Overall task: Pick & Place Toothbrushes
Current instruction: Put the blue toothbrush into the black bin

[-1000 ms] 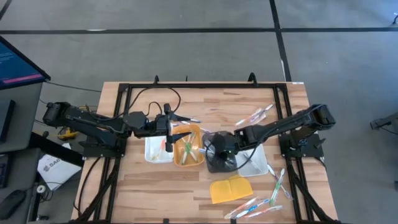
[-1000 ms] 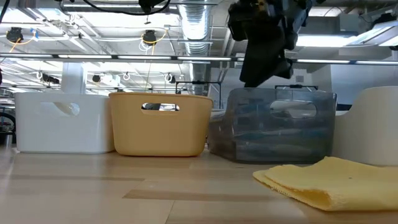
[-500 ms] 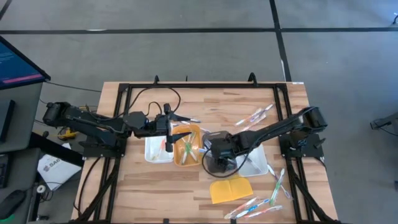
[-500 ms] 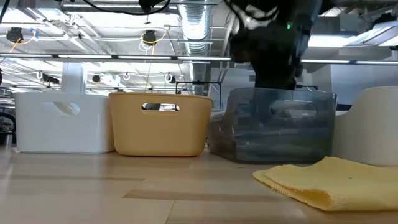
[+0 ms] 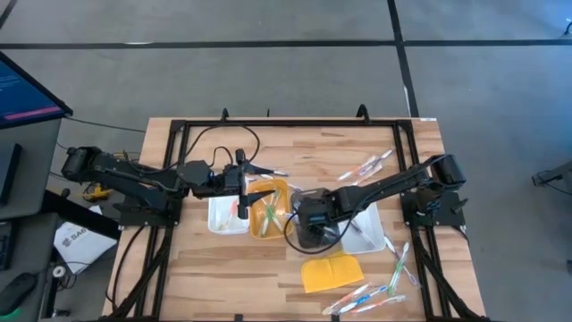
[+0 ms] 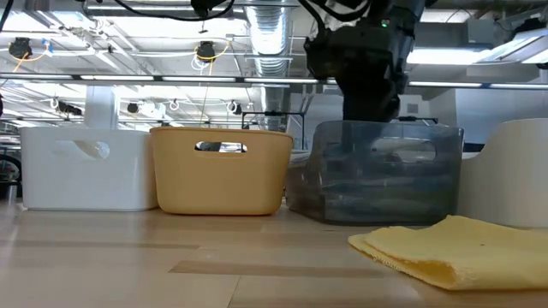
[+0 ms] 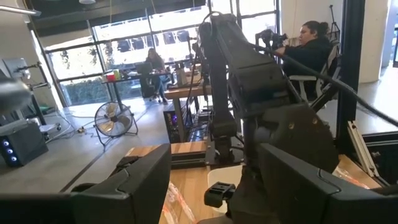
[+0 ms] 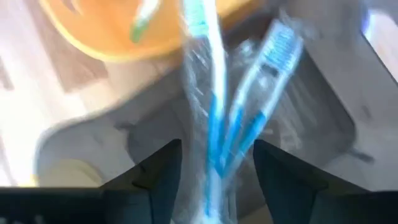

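Observation:
My right gripper (image 8: 217, 155) points steeply down over the grey tray (image 5: 313, 234). Its fingers stand apart on either side of two blue toothbrushes in clear wrappers (image 8: 211, 124). One of them reaches up past the orange tray's rim (image 8: 112, 46). In the low view the right gripper (image 6: 368, 107) hangs at the grey tray's top edge (image 6: 377, 128). My left gripper (image 5: 255, 193) waits level and open above the orange tray (image 5: 271, 215), which holds green and white toothbrushes (image 5: 268, 213). Nothing is between the left gripper's fingers (image 7: 211, 186). My right gripper has the wrapped blue toothbrushes' handles (image 8: 214, 168) between its fingers, coming from above. Blur hides whether the fingers (image 8: 158, 174) touch them. I cannot tell whether the brushes lie in the grey tray or hang from the gripper.
A white tray (image 5: 225, 215) stands left of the orange one, and another white tray (image 5: 366, 234) right of the grey one. A yellow pad (image 5: 331, 271) lies nearer. Loose toothbrushes lie at the far right (image 5: 366, 165), the right edge (image 5: 398, 264) and the near right (image 5: 366, 295).
My right gripper has sunk toward the grey tray and shifted slightly toward the table's left, tipping to point more steeply down.

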Motion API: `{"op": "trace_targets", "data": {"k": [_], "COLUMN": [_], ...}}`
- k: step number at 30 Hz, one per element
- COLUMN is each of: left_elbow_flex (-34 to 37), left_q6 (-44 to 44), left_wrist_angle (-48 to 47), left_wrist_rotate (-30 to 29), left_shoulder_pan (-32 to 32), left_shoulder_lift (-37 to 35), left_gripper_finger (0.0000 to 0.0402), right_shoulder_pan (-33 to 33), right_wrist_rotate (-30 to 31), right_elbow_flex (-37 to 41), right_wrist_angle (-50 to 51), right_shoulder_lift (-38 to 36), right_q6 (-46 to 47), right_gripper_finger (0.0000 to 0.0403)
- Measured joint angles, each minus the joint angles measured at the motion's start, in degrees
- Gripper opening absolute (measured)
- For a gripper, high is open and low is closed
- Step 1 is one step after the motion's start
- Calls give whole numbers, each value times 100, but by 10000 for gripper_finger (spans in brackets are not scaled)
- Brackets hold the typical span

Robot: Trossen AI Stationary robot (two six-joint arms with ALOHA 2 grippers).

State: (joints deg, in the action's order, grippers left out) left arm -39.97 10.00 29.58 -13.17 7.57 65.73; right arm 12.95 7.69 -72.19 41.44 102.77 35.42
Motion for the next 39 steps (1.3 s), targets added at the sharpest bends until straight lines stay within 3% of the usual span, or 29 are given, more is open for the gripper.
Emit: {"op": "trace_targets", "data": {"k": [15,21,25,33,39], "left_elbow_flex": [0,0,0,0,0], "left_q6": [0,0,0,0,3], "left_wrist_angle": [3,3,-2,-4,26], "left_wrist_rotate": [0,0,0,-2,0], "left_shoulder_pan": [24,26,26,26,70], "left_shoulder_lift": [0,0,0,0,0], "left_gripper_finger": [236,236,236,236,236], "right_shoulder_pan": [15,15,58,286,306], "right_wrist_rotate": [-12,-13,58,1018,1044], "right_elbow_flex": [3,-183,-441,-716,-714], "right_wrist_angle": [27,115,428,1314,1539], "right_shoulder_lift": [-8,-10,-10,-15,-14], "right_q6": [163,487,785,1825,2103], "right_gripper_finger": [15,35,15,17,10]}}
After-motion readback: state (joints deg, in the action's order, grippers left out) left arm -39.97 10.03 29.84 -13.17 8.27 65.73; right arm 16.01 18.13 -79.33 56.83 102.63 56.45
